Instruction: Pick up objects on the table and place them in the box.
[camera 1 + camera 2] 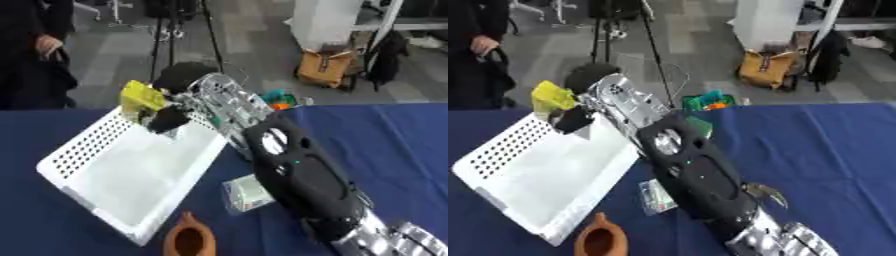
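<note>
Right hand (pixel 175 116) curled around a small yellow blocky object (pixel 142 96), held above the far corner of the white perforated plastic box (pixel 83 145), at about 10 o'clock from the table's middle. Only in the right eye view: a curved brown-and-gold piece (pixel 765 192) beside the black forearm, and more of the green container with orange contents (pixel 709 102) at 12 o'clock. One clear plastic packet (pixel 247 194) just beside the box. One terracotta clay pot (pixel 190 239) at 6 o'clock on the blue tablecloth (pixel 385 145).
</note>
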Robot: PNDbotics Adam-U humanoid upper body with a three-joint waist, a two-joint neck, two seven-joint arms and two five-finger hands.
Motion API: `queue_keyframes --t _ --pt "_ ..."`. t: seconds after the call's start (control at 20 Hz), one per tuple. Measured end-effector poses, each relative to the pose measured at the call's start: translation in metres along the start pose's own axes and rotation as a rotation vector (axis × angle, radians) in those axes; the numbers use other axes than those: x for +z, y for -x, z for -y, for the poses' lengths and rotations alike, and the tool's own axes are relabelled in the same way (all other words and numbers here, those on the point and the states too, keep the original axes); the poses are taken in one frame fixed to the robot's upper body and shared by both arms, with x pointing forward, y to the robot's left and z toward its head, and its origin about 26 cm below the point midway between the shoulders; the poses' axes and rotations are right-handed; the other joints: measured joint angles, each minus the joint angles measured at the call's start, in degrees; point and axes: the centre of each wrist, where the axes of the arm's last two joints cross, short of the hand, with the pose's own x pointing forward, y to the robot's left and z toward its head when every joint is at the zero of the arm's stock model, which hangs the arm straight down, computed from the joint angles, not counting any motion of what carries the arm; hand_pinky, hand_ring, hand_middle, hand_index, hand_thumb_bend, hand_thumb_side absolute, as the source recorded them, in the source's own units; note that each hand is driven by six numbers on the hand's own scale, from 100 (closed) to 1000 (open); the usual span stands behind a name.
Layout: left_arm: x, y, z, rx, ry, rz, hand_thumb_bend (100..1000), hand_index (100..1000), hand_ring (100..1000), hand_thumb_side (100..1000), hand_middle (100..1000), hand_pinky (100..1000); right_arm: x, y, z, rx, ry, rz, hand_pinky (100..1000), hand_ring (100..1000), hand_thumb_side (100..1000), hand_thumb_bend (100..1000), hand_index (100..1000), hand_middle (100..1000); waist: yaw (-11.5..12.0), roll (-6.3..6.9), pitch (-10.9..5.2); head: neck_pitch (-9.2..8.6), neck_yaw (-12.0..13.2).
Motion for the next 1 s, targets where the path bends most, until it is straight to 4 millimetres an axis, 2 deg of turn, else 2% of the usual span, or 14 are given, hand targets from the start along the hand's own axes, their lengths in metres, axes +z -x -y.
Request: queue_keyframes --t 0.05,0.25,0.7,0.85,1.0 --pt "0.0 0.0 0.0 0.001 0.0 0.001 100 838 916 1000 843 830 0.0 0.0 0.0 -0.001 0.005 -0.001 1000 965 1000 274 994 882 0.0 0.0 0.0 0.0 0.0" --pt "0.0 0.0 0.0 0.002 -0.001 0.001 100 838 916 1000 843 830 0.001 0.0 0.001 -0.007 0.035 -0.008 1000 972 1000 281 1000 899 0.0 0.0 0.0 0.0 -0.2" --pt "-0.001 -0.001 0.001 0.004 -0.002 0.004 100 838 917 1000 843 831 0.006 0.003 0.006 -0.004 0.097 -0.004 999 967 1000 256 986 882 -0.5 0.05 -0.28 0.0 0.0" --pt "0.0 0.0 0.0 0.0 -0.001 -0.001 100 838 917 1000 844 833 0.02 0.012 0.019 -0.035 0.183 0.005 972 959 1000 210 947 824 -1.2 0.23 -0.83 0.88 1.0" --pt "0.003 0.002 -0.002 -0.011 0.0 -0.01 100 838 918 1000 844 834 0.049 0.038 0.033 -0.127 0.335 0.002 959 957 1000 187 931 801 -2.2 0.92 -1.64 2.66 3.7"
